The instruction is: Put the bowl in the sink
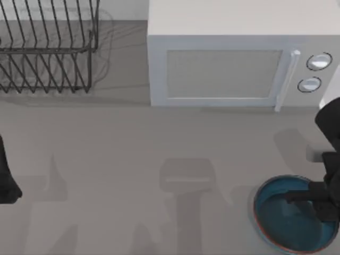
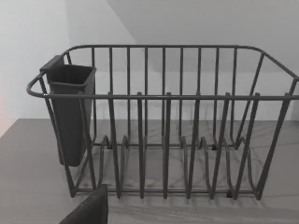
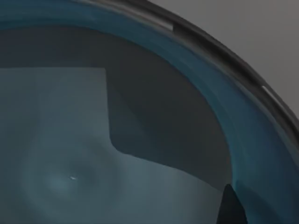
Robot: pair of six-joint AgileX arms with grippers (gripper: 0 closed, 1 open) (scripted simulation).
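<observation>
Looking down from the top view, the bowl (image 1: pixel 289 223) sits at the lower right of the frame on the grey table (image 1: pixel 133 159), its blue-teal inside facing up and its reddish-brown rim showing along the left edge. The right gripper (image 1: pixel 297 197) reaches in from the right edge, over the bowl's upper part; whether its fingers are wide, narrow or gripping the bowl cannot be told. A white microwave (image 1: pixel 234 58) stands at the upper middle and right, and a dark wire dish rack (image 1: pixel 48 48) fills the upper left. The left arm (image 1: pixel 6 178) is parked at the left edge, at mid-height.

From the left wrist view, the dish rack (image 2: pixel 163 126) stands upright on the table, with a dark cutlery cup (image 2: pixel 70 112) hung on its end.

From the right wrist view, the bowl's glossy inside (image 3: pixel 93 154) is very close, its dark rim (image 3: pixel 219 51) curving across the upper right.
</observation>
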